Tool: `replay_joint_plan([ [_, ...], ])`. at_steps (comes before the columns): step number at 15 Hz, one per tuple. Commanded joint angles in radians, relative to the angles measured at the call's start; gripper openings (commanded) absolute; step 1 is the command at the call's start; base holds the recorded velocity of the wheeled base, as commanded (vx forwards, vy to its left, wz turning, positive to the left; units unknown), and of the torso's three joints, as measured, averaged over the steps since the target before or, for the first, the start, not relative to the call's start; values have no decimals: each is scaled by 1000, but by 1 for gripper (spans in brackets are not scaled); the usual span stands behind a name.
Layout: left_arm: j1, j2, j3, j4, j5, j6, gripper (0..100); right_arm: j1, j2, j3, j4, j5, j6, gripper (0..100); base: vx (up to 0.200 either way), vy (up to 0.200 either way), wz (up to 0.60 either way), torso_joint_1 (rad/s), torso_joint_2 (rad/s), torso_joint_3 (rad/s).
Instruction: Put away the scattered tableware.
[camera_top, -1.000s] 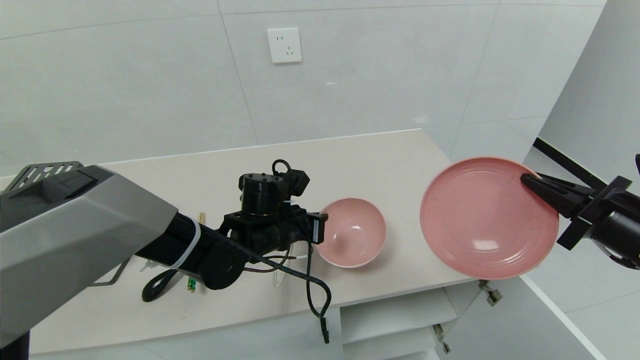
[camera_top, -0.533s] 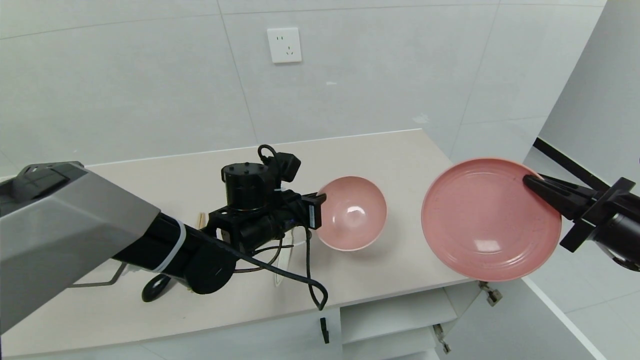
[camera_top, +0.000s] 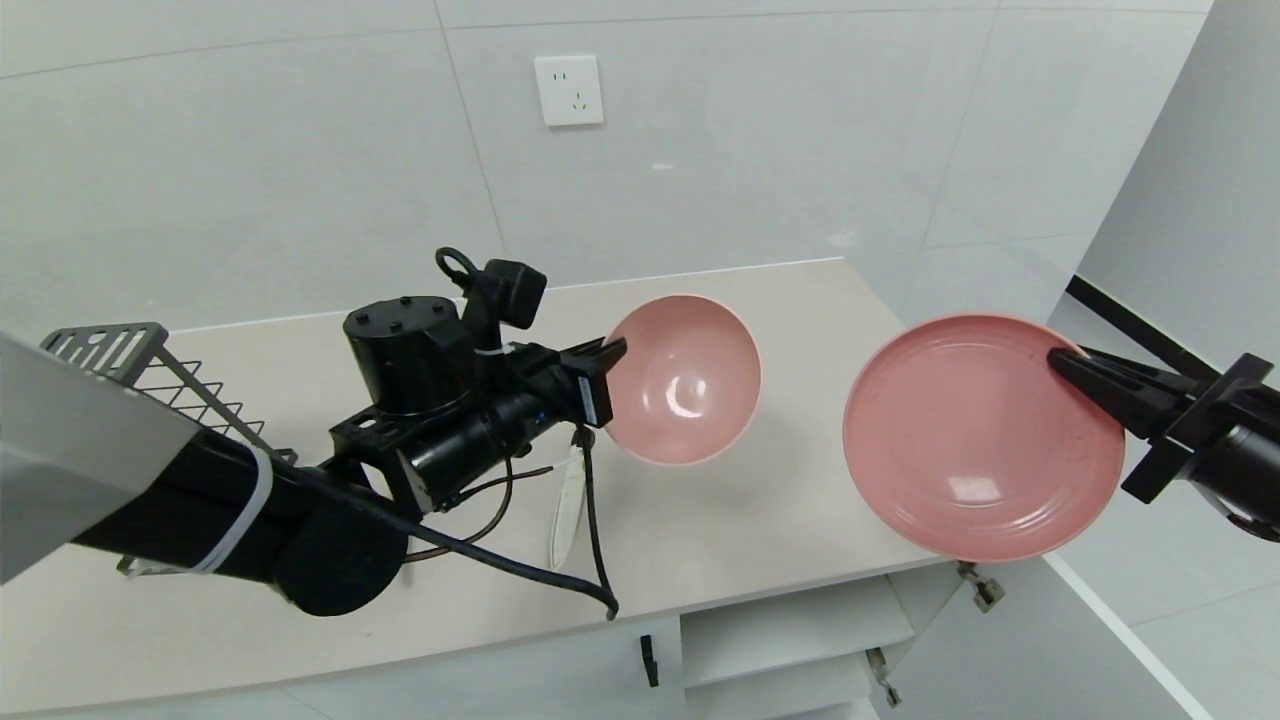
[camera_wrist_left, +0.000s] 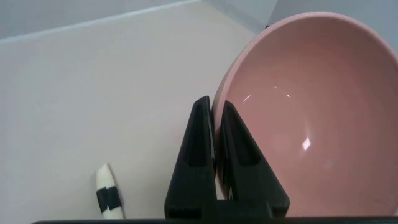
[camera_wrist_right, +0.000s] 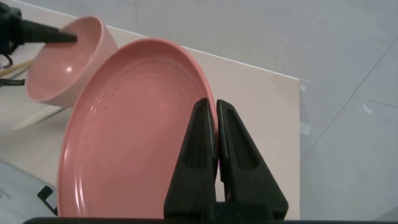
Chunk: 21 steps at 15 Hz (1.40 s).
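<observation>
**Both arms holding pink dishes, bowl up off the counter**

Left gripper (camera_top: 612, 350) is clamped on the rim of the round pink plastic bowl (camera_top: 685, 385). One finger sits inside the rim and one outside, pinched tight with just the wall of the bowl between them. The bowl hangs in the air above the beige countertop (camera_top: 780, 300), tipped up on its side so the hollow faces toward the robot, and its shadow falls on the counter below.

Right gripper (camera_top: 1060, 360) is doing the same thing with the flat round pink plastic plate (camera_top: 975, 440). Its fingers are closed on the edge of the plate. The plate is tilted and held off the right end of the counter, with its lower edge overlapping the counter's front corner in the head view. Bowl and plate are apart, not touching.

A long white knife (camera_top: 567, 505) lies flat on the counter under the left arm, near the front edge. A grey wire rack (camera_top: 130, 350) stands at the far left of the counter. Below the counter's front there's an open white shelf (camera_top: 790, 630), and a white wall socket (camera_top: 568, 90) sits on the tiled wall behind.
</observation>
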<state>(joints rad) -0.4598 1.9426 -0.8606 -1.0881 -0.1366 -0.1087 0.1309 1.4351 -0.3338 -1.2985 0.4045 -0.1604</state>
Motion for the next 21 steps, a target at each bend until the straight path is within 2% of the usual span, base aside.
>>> replay_joint_plan([
  [1, 16, -79, 60, -9, 0, 23, 0, 0, -10, 1, -1, 1, 1, 0, 0, 0, 0, 0, 0, 0],
  [3, 32, -160, 123, -10, -11, 44, 0, 0, -19, 4, -1, 1, 5, 0, 0, 0, 0, 0, 0, 0],
  [4, 33, -169, 130, -10, -14, 46, 0, 0, -21, 4, -1, 1, 5, 0, 0, 0, 0, 0, 0, 0],
  [6, 56, -246, 209, -13, -26, 49, 0, 0, -22, 12, -1, 1, 5, 0, 0, 0, 0, 0, 0, 0],
  [8, 72, -269, 264, -65, -49, 50, 0, 0, -25, 4, -1, 1, 9, 0, 0, 0, 0, 0, 0, 0],
  [9, 73, -267, 301, -130, -52, 47, 0, 0, -38, 2, 2, -1, 27, 0, 0, 0, 0, 0, 0, 0],
  [11, 73, -266, 316, -170, -66, 50, 0, 0, -56, 4, 2, -1, 85, 0, 0, 0, 0, 0, 0, 0],
  [14, 73, -264, 319, -253, -113, 47, 0, 1, -50, 7, -24, -4, 96, 0, 0, 0, 0, 0, 0, 0],
  [17, 75, -266, 318, -265, -159, 46, 0, 41, -27, 24, -67, -4, 88, 0, 0, 0, 0, 0, 0, 0],
  [19, 73, -260, 315, -303, -153, 73, 0, 65, -22, 47, -110, -9, 59, 0, 0, 0, 0, 0, 0, 0],
  [21, 73, -261, 336, -303, -110, 73, 0, 67, -27, 56, -123, -15, 55, 0, 0, 0, 0, 0, 0, 0],
])
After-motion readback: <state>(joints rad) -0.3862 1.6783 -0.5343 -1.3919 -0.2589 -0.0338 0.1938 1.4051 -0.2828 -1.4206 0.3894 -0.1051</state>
